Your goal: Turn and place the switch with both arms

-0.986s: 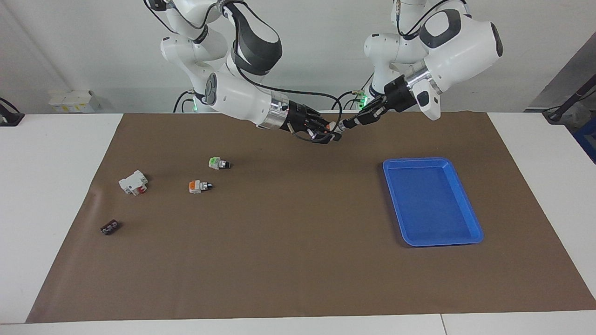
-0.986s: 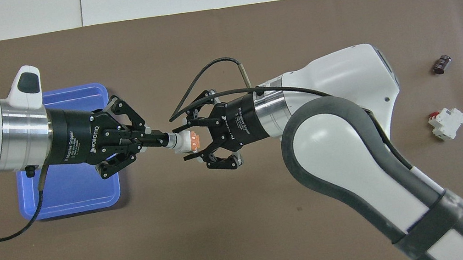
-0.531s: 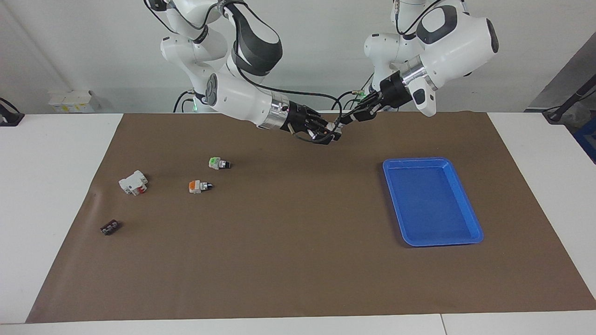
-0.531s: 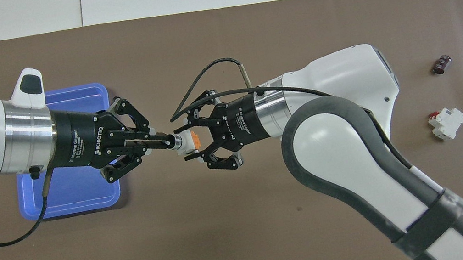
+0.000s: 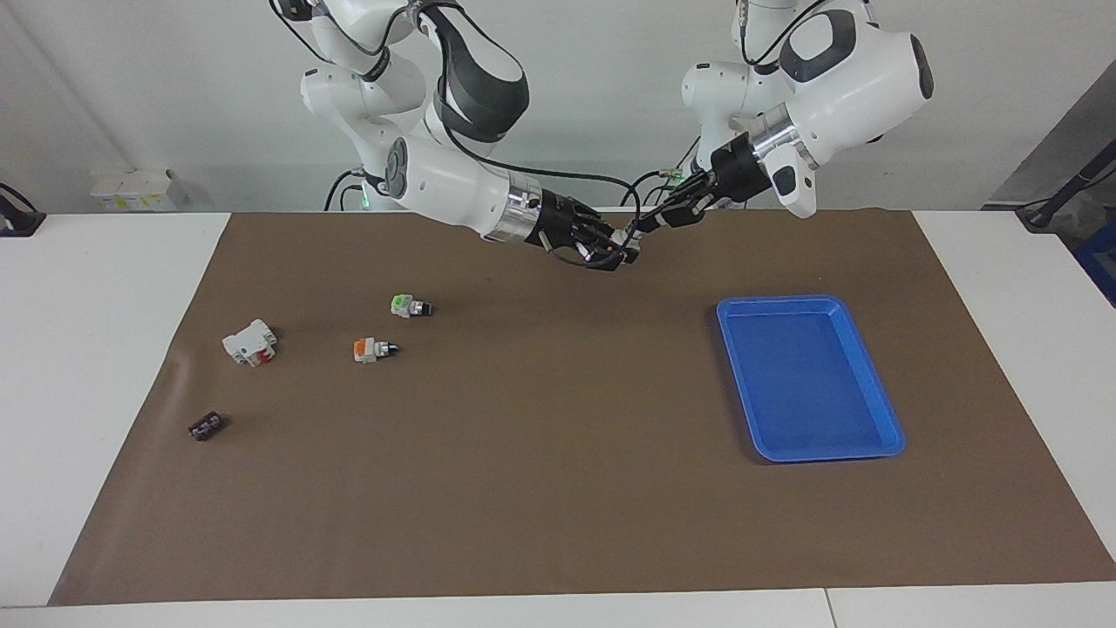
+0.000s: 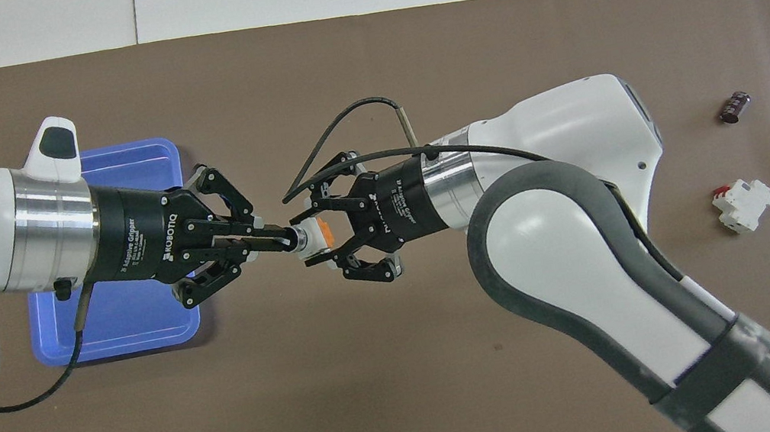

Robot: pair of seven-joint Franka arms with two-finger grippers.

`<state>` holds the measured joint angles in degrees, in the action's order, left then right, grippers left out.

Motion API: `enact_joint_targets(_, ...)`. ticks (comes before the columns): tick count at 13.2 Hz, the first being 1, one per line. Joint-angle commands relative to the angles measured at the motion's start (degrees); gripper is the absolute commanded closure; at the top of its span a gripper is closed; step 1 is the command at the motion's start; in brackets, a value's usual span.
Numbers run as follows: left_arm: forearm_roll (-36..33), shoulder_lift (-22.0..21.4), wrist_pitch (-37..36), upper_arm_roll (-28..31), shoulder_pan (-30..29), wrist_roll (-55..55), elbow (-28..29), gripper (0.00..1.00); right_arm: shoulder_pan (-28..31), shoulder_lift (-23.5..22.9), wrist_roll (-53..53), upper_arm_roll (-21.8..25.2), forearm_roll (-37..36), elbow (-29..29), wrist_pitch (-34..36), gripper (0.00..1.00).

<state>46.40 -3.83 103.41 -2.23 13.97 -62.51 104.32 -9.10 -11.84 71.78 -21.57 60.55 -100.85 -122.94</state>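
The switch (image 6: pixel 317 235), with an orange end, white middle and black knob, hangs in the air between both grippers, over the brown mat (image 5: pixel 558 488) beside the tray. My right gripper (image 6: pixel 311 238) is shut on its orange-and-white body. My left gripper (image 6: pixel 280 237) faces it, fingertips pinched shut on the black knob. In the facing view the two grippers meet tip to tip, left gripper (image 5: pixel 649 225) against right gripper (image 5: pixel 621 249), with the switch (image 5: pixel 629 240) barely showing between them.
A blue tray (image 5: pixel 876 384) lies on the mat toward the left arm's end. Toward the right arm's end lie a second orange-ended switch (image 5: pixel 370 350), a green-ended switch (image 5: pixel 406 305), a white block with a red part (image 5: pixel 250 342) and a small black part (image 5: pixel 206 426).
The left arm has pushed its gripper closer to the right gripper along the switch's knob and lifted its wrist. The right arm has held nearly still with the switch.
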Motion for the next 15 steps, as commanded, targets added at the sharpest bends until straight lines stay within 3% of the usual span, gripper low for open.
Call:
enact_joint_targets(1, 1.24, -0.65, -0.75, 0.21, 0.45, -1.12, 0.01, 1.0, -0.22, -0.02, 0.82, -0.67, 1.24, -0.22, -1.07, 1.0)
enact_joint_targets(4, 1.24, -0.65, -0.75, 0.21, 0.36, -1.03, 0.01, 1.0, -0.22, -0.02, 2.3, -0.67, 1.24, -0.22, -0.98, 0.97)
enact_joint_targets(5, 1.15, -0.65, -0.75, 0.21, 0.36, -0.95, 0.01, 1.0, -0.22, -0.02, 3.01, -0.67, 0.45, -0.14, -1.07, 0.31)
enact_joint_targets(6, 1.15, -0.65, -0.75, 0.21, 0.36, -0.95, 0.01, 1.0, -0.74, 0.41, 2.76, -0.67, 0.1, -0.14, -1.33, 0.0)
enact_joint_targets(15, -0.33, -0.65, -0.05, 0.39, 0.1, 0.45, 0.45, 1.0, -1.1, 0.77, 2.49, -0.76, -1.66, -0.22, -1.33, 0.0)
